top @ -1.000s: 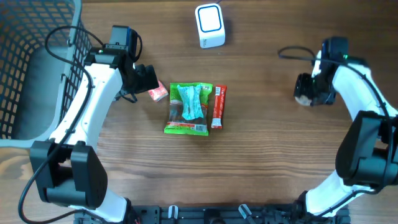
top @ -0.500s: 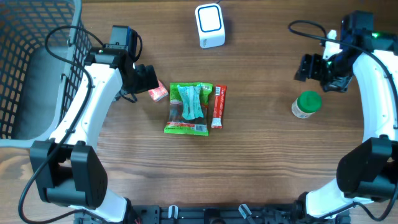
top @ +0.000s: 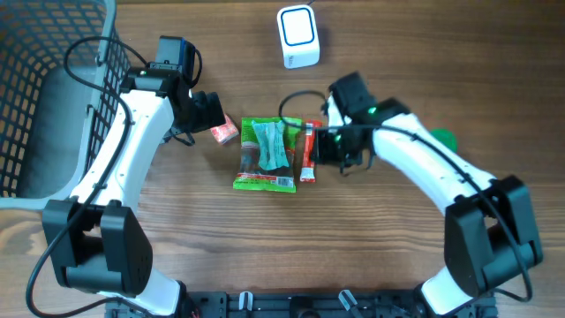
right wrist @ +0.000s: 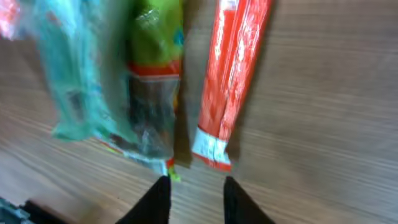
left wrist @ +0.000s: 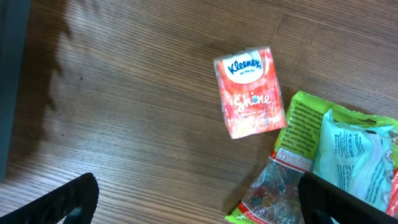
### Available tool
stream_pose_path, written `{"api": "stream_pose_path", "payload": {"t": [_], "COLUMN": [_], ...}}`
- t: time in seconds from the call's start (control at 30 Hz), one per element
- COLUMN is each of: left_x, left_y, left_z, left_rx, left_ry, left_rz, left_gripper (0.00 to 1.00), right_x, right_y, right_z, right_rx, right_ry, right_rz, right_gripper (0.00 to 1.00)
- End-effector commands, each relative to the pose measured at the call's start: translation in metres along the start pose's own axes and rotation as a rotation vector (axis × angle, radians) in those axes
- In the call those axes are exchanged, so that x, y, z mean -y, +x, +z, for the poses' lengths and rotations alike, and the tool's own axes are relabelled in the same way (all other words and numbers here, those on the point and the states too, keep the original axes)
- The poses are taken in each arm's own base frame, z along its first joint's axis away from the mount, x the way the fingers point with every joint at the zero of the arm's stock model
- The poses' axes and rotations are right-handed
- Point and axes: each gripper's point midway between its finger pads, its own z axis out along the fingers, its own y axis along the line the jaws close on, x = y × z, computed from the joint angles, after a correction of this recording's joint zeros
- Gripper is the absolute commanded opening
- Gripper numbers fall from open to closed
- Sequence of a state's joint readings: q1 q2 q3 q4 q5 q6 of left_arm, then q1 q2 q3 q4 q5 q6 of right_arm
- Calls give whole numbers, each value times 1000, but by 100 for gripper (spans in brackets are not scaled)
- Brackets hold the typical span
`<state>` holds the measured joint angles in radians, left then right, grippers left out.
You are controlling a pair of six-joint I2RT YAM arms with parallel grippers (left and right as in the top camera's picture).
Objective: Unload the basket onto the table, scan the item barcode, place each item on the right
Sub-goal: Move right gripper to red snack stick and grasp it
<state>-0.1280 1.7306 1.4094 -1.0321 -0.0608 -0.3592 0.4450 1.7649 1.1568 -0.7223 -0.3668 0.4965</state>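
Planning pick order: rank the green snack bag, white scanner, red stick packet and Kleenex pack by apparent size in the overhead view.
1. green snack bag
2. white scanner, possibly flattered by standing nearer the camera
3. red stick packet
4. Kleenex pack

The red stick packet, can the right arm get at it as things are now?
Probably yes. The right gripper hangs over the red stick packet, jaws apart and empty. Only the green bag close alongside might crowd one finger.

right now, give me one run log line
left jaws: open, empty, by tissue pack | right jaws: apart, empty, at red stick end | scanner: no item at it
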Motion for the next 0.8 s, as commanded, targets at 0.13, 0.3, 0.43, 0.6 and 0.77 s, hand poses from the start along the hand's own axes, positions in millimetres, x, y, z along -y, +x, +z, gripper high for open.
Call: {"api": "stream_pose_path", "payload": {"t": [0.13, 0.3, 0.43, 0.6, 0.77], "left_x": [1, 1, 1, 1, 1], "left_y": [-5, -5, -5, -5, -5], "left_z": [-8, -8, -8, -8, -8], "left_rx": [24, 23, 24, 24, 24], "left_ry": [11, 11, 11, 11, 11], "left_rz": [9, 9, 9, 9, 9], "left_gripper": [100, 100, 100, 100, 100], "right_x": [8, 14, 20, 25, 24], "right_y": [11, 10, 10, 10, 9], "right_z": [35, 42, 47, 51, 51], "right_rx": [47, 88, 88, 88, 92], "right_ry": [-41, 4, 32, 48, 45], "right_rz": [117, 143, 148, 171, 169], "right_gripper": [32, 40, 40, 41, 41]}}
